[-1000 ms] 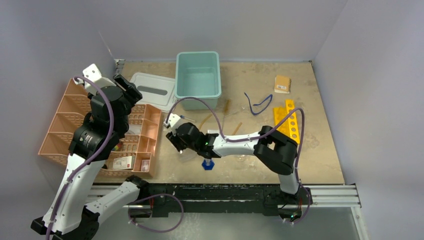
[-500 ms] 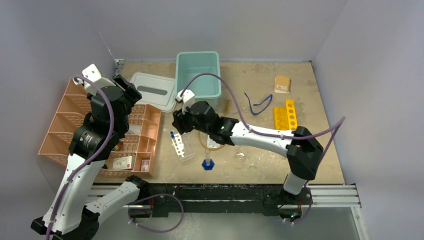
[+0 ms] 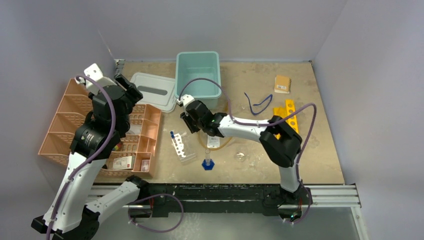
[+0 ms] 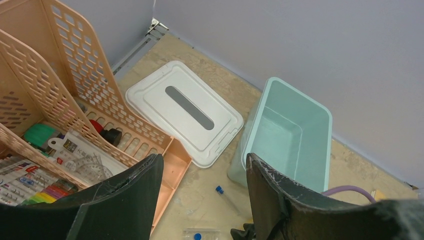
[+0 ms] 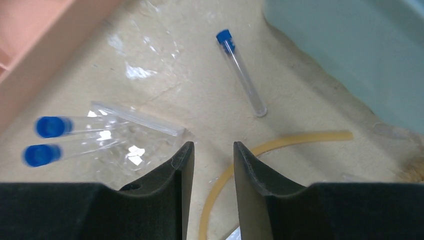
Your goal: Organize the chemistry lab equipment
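Note:
My right gripper (image 3: 192, 124) hovers low over the table just in front of the teal bin (image 3: 198, 75), open by a narrow gap with nothing between its fingers (image 5: 212, 147). Beyond its tips lie a loose blue-capped tube (image 5: 240, 70) and an arc of amber rubber tubing (image 5: 280, 145). To its left, two blue-capped tubes sit in a clear pack (image 5: 75, 140) (image 3: 178, 148). A blue-based clear cylinder (image 3: 207, 162) stands near the front edge, with a white packet (image 3: 214, 142) and a glass dish (image 3: 240, 156) close by. Blue-framed safety glasses (image 3: 257, 104) lie further back. My left gripper (image 3: 126, 84) (image 4: 203, 157) hangs open and empty above the peach organizer (image 3: 65, 125).
A white lid (image 3: 152, 90) (image 4: 185, 110) lies between the organizer and the teal bin (image 4: 290, 135). A yellow holed rack (image 3: 286, 117) and a small brown notebook (image 3: 282, 84) are at the right. The organizer (image 4: 60, 100) holds rulers and small items.
My right gripper moved off the clear tube pack, swung back toward the teal bin and narrowed its jaws. The tube pack now lies uncovered. The left arm has stayed still.

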Robot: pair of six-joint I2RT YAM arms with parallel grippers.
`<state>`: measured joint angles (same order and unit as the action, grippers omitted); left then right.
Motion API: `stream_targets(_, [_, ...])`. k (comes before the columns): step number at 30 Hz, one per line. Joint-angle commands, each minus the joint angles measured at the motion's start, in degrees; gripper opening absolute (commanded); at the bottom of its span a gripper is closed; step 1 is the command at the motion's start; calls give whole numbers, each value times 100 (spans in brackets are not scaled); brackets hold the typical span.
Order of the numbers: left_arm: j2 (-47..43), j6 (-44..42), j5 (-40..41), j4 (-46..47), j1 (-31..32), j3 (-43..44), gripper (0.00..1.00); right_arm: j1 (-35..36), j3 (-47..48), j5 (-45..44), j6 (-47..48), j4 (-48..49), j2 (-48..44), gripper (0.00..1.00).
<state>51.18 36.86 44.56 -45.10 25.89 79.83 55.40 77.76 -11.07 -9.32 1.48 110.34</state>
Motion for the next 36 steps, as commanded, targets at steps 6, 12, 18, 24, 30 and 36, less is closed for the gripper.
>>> stream_targets(6, [104, 50, -34, 168, -14, -97, 61, -234, 1024, -183, 580, -377, 760, 45])
stream_targets(12, [205, 48, -21, 159, -14, -77, 61, -346, 1146, -30, 827, -238, 1068, 50])
stream_targets(18, [199, 180, -40, 146, -14, -147, 61, -420, 1431, 222, 894, -378, 1366, 49])
stream_targets(24, [191, 259, -56, 99, -14, -161, 61, -484, 1572, 488, 906, -376, 1650, 43])
stream_targets(30, [173, 279, -97, 64, -14, -152, 61, -573, 1750, 828, 906, -551, 1908, 36])
stream_targets(36, [180, 318, -132, 28, -14, -161, 61, -574, 1790, 1066, 1148, -449, 2031, 33])
